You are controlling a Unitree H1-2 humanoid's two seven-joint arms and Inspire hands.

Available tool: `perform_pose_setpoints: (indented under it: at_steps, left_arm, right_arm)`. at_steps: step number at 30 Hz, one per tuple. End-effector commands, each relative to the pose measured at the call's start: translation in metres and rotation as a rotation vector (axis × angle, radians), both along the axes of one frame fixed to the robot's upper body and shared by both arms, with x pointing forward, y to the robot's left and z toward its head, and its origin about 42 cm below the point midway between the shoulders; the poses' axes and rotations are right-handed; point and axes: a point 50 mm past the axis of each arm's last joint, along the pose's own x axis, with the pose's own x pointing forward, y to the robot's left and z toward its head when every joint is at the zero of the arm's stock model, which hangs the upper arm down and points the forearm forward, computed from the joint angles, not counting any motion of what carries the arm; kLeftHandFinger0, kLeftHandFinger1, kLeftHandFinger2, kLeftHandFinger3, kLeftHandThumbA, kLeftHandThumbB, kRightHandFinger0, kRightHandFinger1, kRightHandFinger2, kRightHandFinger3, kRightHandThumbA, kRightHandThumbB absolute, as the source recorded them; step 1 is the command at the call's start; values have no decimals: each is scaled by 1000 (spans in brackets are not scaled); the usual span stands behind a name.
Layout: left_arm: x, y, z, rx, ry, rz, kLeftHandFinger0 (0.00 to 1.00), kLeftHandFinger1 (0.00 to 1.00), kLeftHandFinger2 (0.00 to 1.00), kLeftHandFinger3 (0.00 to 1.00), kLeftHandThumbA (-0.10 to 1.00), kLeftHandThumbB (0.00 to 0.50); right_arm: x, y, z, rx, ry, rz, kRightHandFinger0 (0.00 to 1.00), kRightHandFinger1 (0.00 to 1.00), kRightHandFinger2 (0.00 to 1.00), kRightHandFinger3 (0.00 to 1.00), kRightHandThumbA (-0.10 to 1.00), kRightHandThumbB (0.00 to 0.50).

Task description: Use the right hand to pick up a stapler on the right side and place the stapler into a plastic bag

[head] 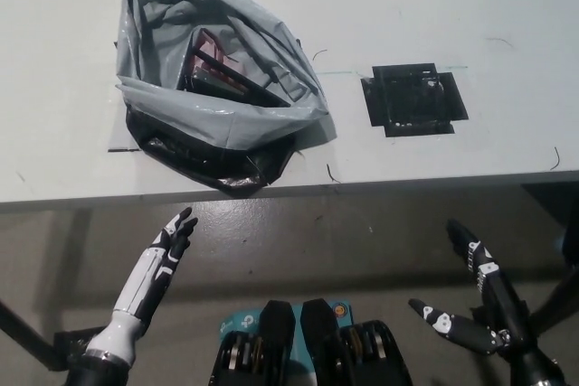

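Note:
A grey plastic bag (217,115) stands open on the white table (434,6) at the left. Inside it lies a dark stapler (222,74) with a pinkish top, partly hidden by the bag's folds. My black right hand (475,300) hangs open below the table's front edge at the lower right, holding nothing, far from the bag. At the lower left my white left hand (167,250) rests in front of the table with its fingers stretched out, holding nothing.
A square of black tape (414,99) marks the table right of the bag. The table's front edge (362,185) runs across the middle of the view, with grey floor below it.

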Motion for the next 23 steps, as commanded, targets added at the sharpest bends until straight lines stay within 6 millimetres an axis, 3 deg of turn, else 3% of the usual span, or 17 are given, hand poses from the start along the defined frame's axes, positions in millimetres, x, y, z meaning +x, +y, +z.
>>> perform_pose_setpoints:
  at_steps: [1,10,23]
  left_arm:
    - [-3,7,8,-17,-34,12,1000,1000,1000,1000,1000,500]
    - [-10,6,3,-22,-35,29,1000,1000,1000,1000,1000,500]
    - [-17,9,-4,-23,-22,66,1000,1000,1000,1000,1000,500]
  right_arm:
    - [1,0,7,28,-69,9,1000,1000,1000,1000,811,305]
    - [4,0,11,-14,-70,41,1000,1000,1000,1000,774,290]
    - [10,3,16,-63,-71,71,1000,1000,1000,1000,746,311]
